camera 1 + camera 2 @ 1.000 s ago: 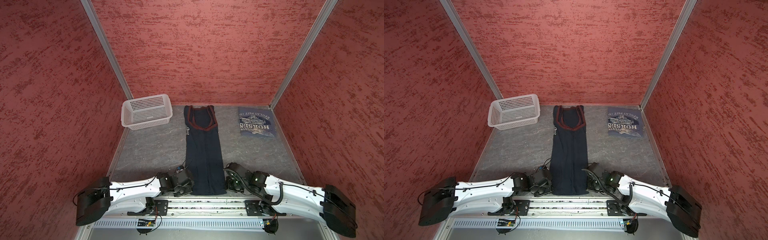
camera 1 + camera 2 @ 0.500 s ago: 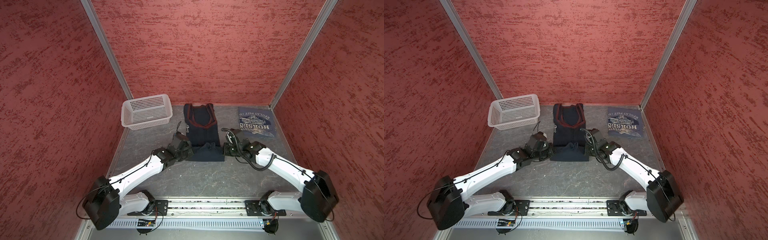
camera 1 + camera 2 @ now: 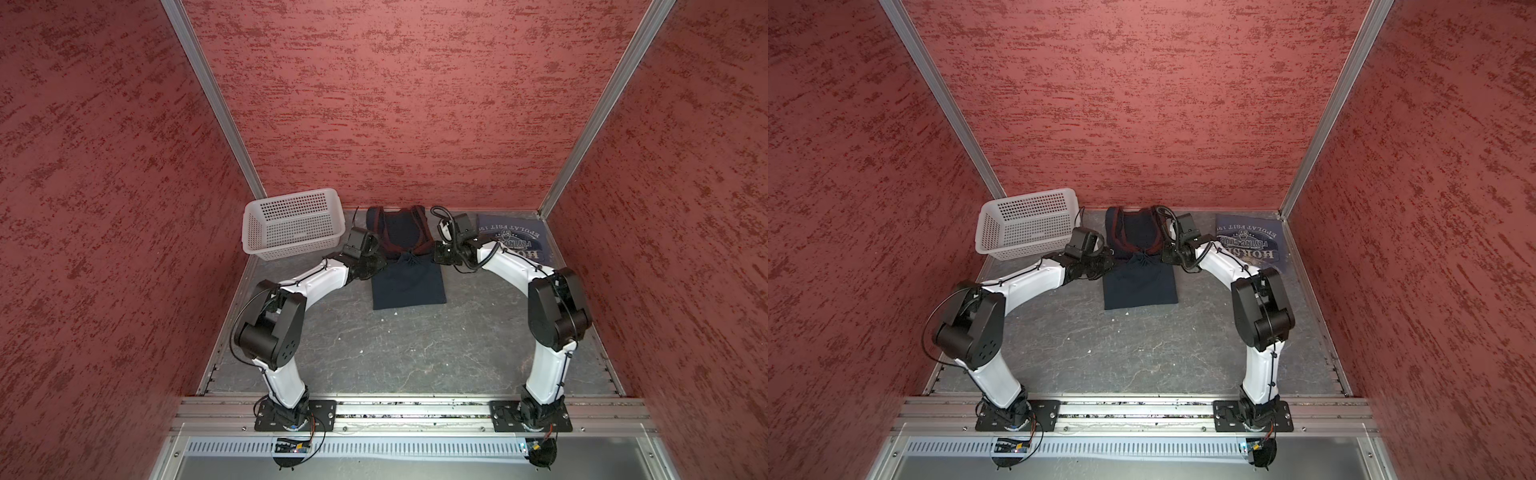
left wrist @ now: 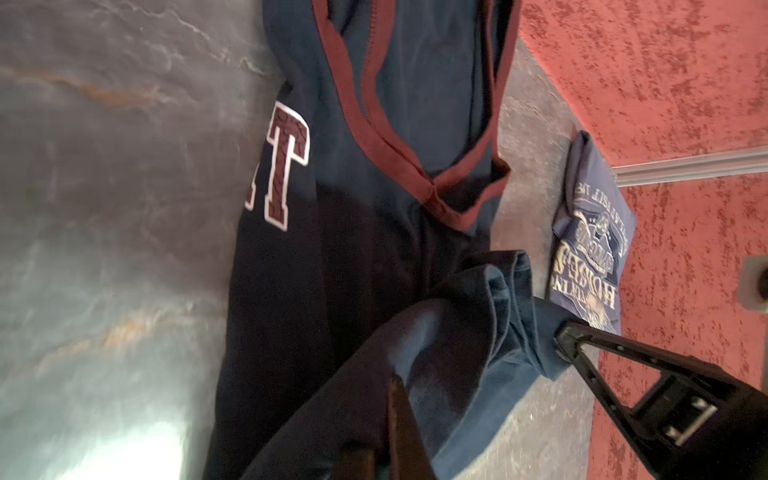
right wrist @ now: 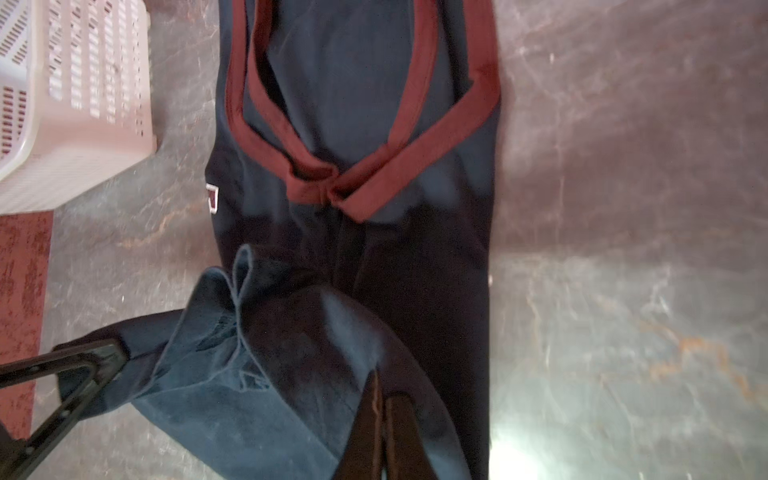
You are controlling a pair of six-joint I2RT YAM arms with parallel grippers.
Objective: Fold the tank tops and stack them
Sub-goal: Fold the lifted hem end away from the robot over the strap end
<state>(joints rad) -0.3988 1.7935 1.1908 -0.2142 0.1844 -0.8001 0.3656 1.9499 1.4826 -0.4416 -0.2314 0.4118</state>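
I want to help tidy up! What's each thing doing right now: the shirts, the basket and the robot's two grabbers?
navy tank top: lower part doubled over, hem bunched between both grippers.
grey-blue tank top: folded, lying flat.
basket: upright, empty.
left gripper: shut on the navy tank top's hem.
right gripper: shut on the same hem.

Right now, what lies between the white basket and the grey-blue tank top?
The navy tank top with maroon trim, partly folded; both top views show it.

Workspace is enclosed by three red mottled walls [image 3: 395, 104], joined by aluminium corner posts [image 3: 218, 104]. Grey marbled floor [image 3: 415, 353] is marked by bright glare [image 5: 513, 451]. Metal rail [image 3: 415, 409] is fixed along near edge.
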